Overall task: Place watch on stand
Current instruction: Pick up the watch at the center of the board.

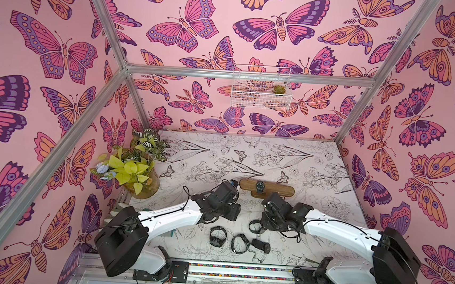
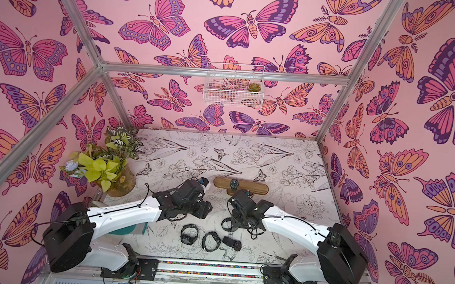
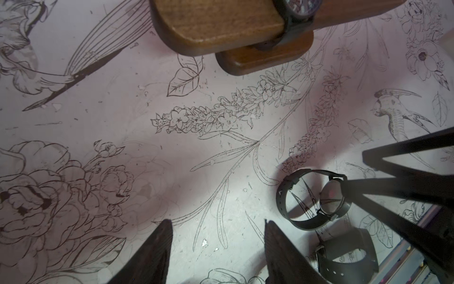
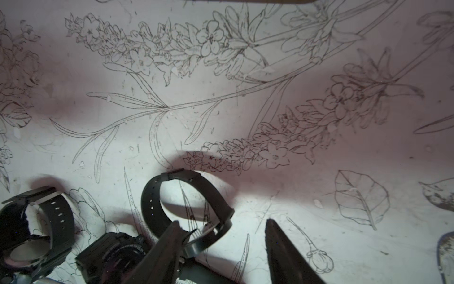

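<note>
Left gripper (image 3: 217, 222) hovers empty, jaws wide, near the stand's left end; the stand (image 1: 281, 190) lies lengthwise left to right on the flower-printed table (image 1: 316, 166), a mounted watch (image 1: 260, 186) strapped across it; right gripper (image 4: 222, 221) spread, one finger at a loose watch (image 4: 152, 196) nearer the front; pink butterfly walls (image 1: 229, 37).

i count one watch (image 1: 260, 186) strapped on the single stand (image 1: 280, 190) and four loose watches (image 1: 217, 236) on the one table (image 1: 316, 169), five in all. two robot arms, left arm (image 1: 170, 216) and right arm (image 1: 339, 229). one wire basket (image 1: 260, 102), one succulent (image 1: 279, 89), one leafy plant (image 1: 130, 168).
</note>
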Controlling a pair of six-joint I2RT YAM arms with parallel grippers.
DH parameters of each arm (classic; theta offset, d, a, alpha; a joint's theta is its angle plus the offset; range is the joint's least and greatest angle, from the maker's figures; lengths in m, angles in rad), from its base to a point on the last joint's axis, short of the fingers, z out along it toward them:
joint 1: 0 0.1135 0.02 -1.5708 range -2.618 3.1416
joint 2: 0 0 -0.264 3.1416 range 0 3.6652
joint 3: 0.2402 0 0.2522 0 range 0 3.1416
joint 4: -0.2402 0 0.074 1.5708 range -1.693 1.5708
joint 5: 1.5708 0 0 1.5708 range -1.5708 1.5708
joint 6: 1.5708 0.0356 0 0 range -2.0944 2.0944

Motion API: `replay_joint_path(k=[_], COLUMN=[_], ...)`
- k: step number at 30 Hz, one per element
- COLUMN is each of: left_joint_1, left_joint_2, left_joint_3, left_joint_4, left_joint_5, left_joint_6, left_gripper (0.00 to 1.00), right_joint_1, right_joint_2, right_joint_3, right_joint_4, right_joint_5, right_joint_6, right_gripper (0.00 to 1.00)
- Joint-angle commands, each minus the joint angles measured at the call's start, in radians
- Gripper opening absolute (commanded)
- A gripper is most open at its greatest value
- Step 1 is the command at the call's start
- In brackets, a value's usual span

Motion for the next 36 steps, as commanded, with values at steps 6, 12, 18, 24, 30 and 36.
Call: replay_joint_path(k=[6, 12, 18, 24, 30, 36], left_joint_1=[-0.013, -0.019, -0.031, -0.061, -0.089, -0.117], left_joint_2=[0.042, 0.058, 0.080, 0.104, 0.117, 0.134], left_joint_3=[-0.007, -0.015, 0.008, 0.029, 0.058, 0.070], left_joint_4=[0.045, 0.067, 0.067, 0.074, 0.083, 0.115], left_joint_5=[0.028, 0.031, 0.041, 0.037, 0.054, 0.081], left_joint_6=[-0.020, -0.010, -0.004, -0.003, -0.003, -0.002], left_gripper=[0.61, 0.61, 0.59, 0.58, 0.57, 0.55], right_joint_1=[0.040, 0.052, 0.052, 0.052, 0.051, 0.049], right_joint_2=[0.093, 0.116, 0.100, 0.058, -0.009, -0.044], right_joint_3=[0.021, 0.007, 0.004, 0.012, 0.001, -0.001], right_joint_4=[-0.015, -0.008, -0.009, -0.018, -0.014, -0.002], right_joint_5=[0.030, 0.038, 0.095, 0.181, 0.252, 0.272], right_joint_6=[0.064, 0.084, 0.093, 0.107, 0.103, 0.072], right_gripper=[0.48, 0.34, 0.17, 0.05, 0.01, 0.00])
